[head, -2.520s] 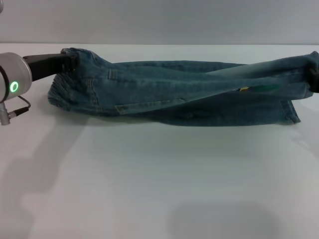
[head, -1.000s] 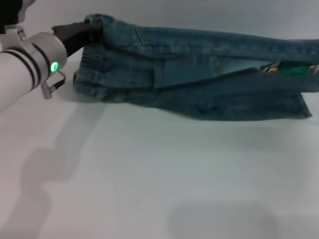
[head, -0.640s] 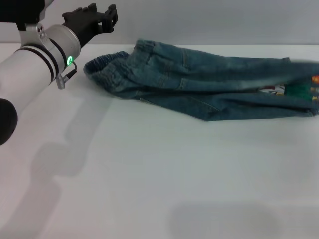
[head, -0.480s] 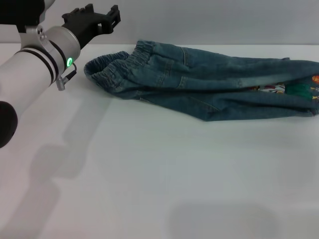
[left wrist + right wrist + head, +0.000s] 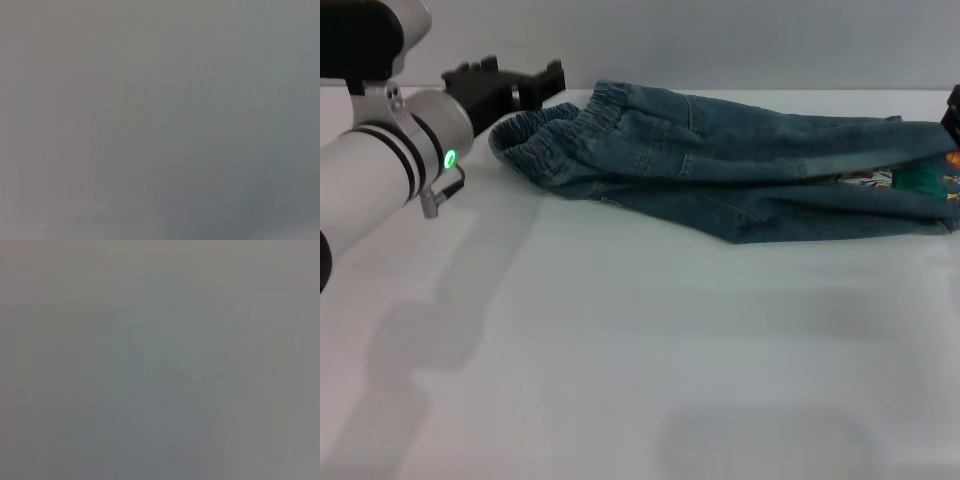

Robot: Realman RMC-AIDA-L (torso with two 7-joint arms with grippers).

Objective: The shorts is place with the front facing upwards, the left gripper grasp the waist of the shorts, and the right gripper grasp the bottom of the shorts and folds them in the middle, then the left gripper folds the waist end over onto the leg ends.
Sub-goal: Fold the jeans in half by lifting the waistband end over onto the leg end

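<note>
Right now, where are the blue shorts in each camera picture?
Head view: the shorts lie across the far part of the white table, waist toward the left gripper.
Left wrist view: not in it, only plain grey.
Right wrist view: not in it, only plain grey.
Shared landmark: none; only the head view shows anything recognisable.

Shorts (image 5: pixel 740 170) lie on table (image 5: pixel 640 350), waist left.

You have faded blue denim shorts (image 5: pixel 720 170) on a plain white table (image 5: pixel 640 350), with a ruffled waistband (image 5: pixel 545 140) in the same blue. At the leg ends (image 5: pixel 920 185) a green and multicoloured printed patch shows. Your left gripper (image 5: pixel 515 85) is black, on a silver-white arm (image 5: pixel 380 175) with black bands and a green light (image 5: pixel 449 159). Both wrist views show you only flat grey.
</note>
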